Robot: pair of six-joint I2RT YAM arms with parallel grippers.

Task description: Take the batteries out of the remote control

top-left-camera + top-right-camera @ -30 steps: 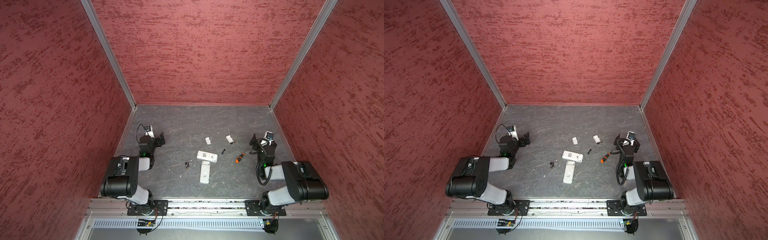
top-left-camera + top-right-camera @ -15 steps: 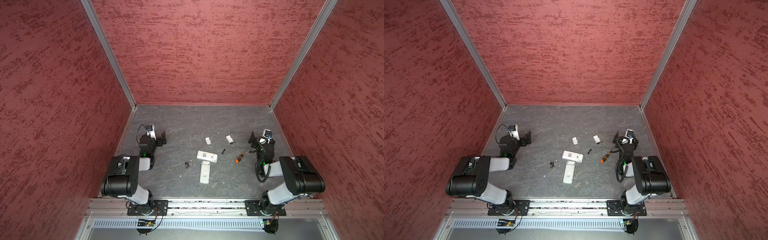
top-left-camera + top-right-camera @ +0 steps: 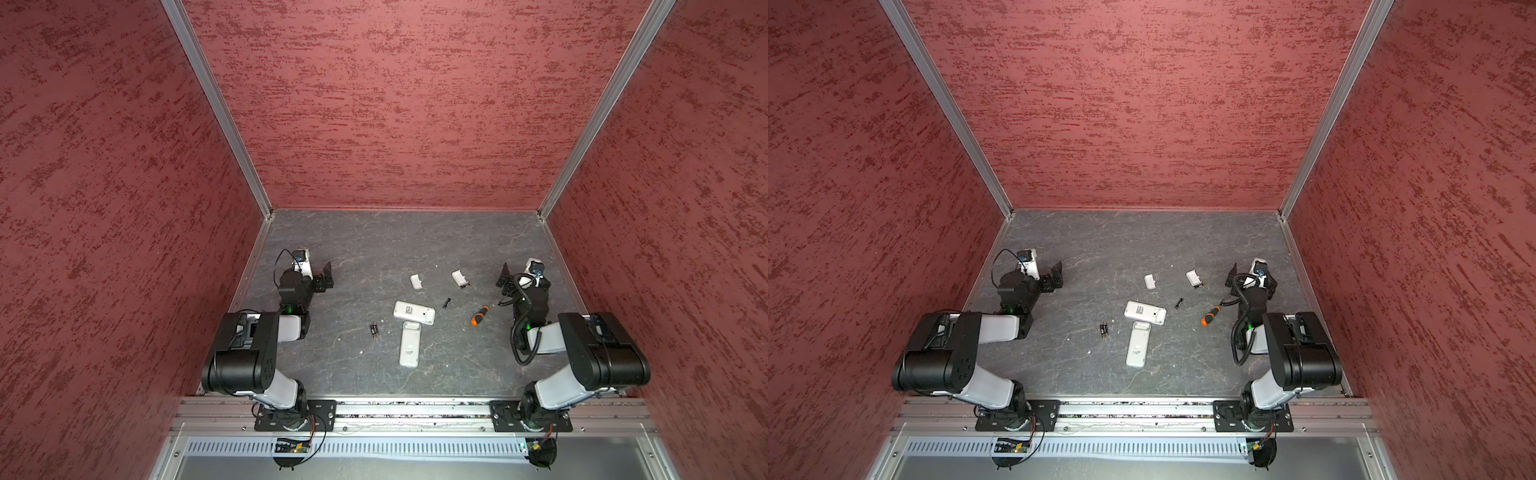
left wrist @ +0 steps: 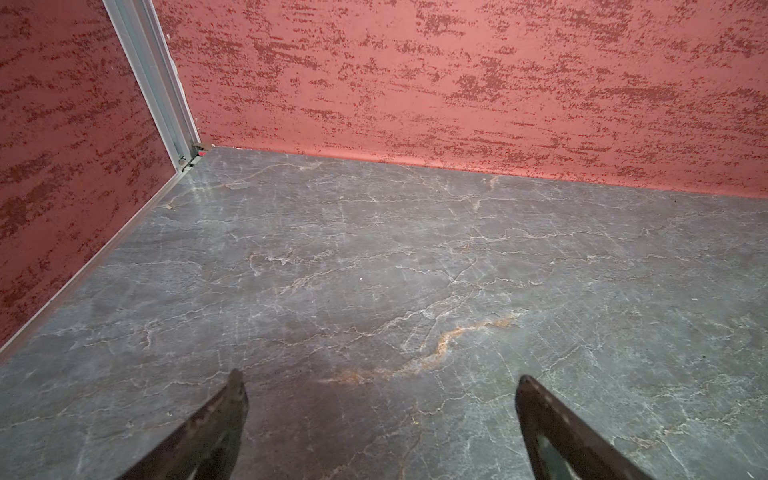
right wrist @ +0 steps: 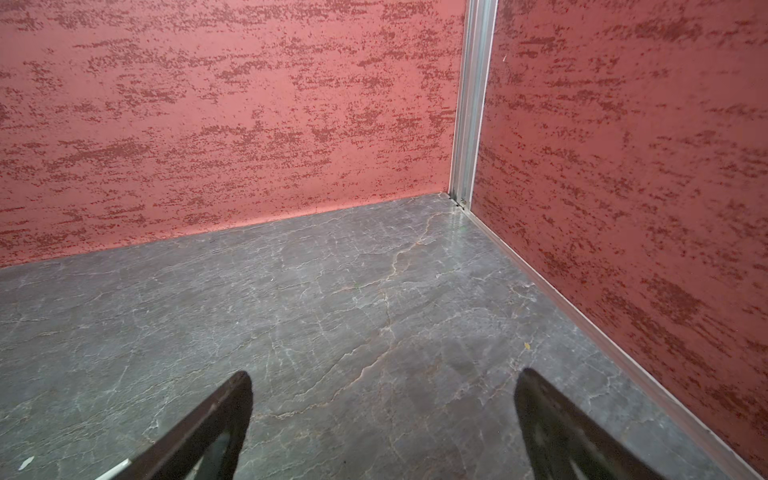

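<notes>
Two white remote controls lie mid-floor in both top views, one crosswise [image 3: 414, 311] [image 3: 1145, 311] and one lengthwise [image 3: 409, 345] [image 3: 1138, 344]. A pair of small dark batteries [image 3: 375, 330] [image 3: 1104, 329] lies left of them, and a single battery [image 3: 446, 302] [image 3: 1179, 302] lies to their right. My left gripper [image 3: 328, 275] [image 3: 1057, 274] [image 4: 380, 380] is open over bare floor at the left. My right gripper [image 3: 504, 277] [image 3: 1230, 276] [image 5: 384, 380] is open over bare floor at the right. Both are empty and well apart from the remotes.
Two small white battery covers [image 3: 416, 281] [image 3: 459, 277] lie behind the remotes. An orange-and-black screwdriver [image 3: 479, 316] [image 3: 1210, 316] rests between the remotes and my right arm. Red textured walls [image 3: 395, 124] enclose the grey marbled floor [image 3: 374, 245] on three sides.
Both grippers have shifted slightly toward the back wall and stayed open. The remotes, batteries, covers and screwdriver have not moved.
</notes>
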